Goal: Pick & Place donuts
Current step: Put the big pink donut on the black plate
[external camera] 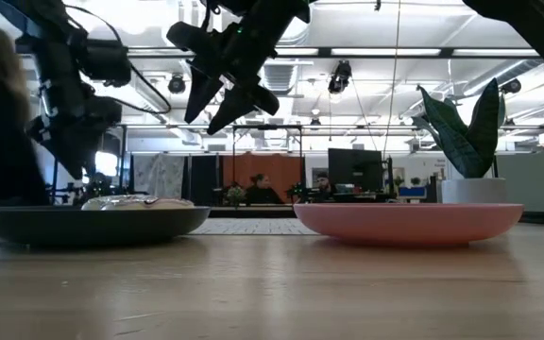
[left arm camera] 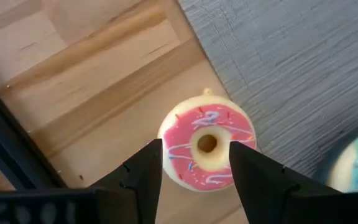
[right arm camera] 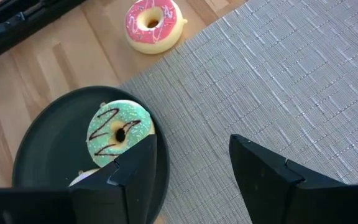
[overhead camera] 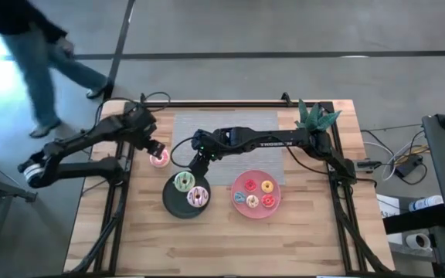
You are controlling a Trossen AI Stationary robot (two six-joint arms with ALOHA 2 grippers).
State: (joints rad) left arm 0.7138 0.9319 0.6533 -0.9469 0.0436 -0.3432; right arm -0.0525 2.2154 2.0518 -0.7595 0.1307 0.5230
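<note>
The left gripper (overhead camera: pixel 157 151) hangs just over the pink-iced donut (overhead camera: pixel 159 158), fingers apart on both sides of it, not closed on it; this donut lies on the bare wood beside the grey mat (overhead camera: pixel 230 127). The right gripper (overhead camera: pixel 197 164) is over the mat near the black plate (overhead camera: pixel 173 201), fingers apart w/ nothing between; green donut (overhead camera: pixel 184 182) & white one (overhead camera: pixel 198 198) are on the black plate, five small donuts (overhead camera: pixel 257 193) on the pink plate (overhead camera: pixel 239 207).

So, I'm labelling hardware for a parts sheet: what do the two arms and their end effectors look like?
Both arms are dark, nearly black, with jointed tubular links. The left arm has a white-grey cylindrical section near its base. The right arm bears small light lettering along its forearm. Each end effector, left and right, has two flat, wedge-shaped matte black fingers.
</note>
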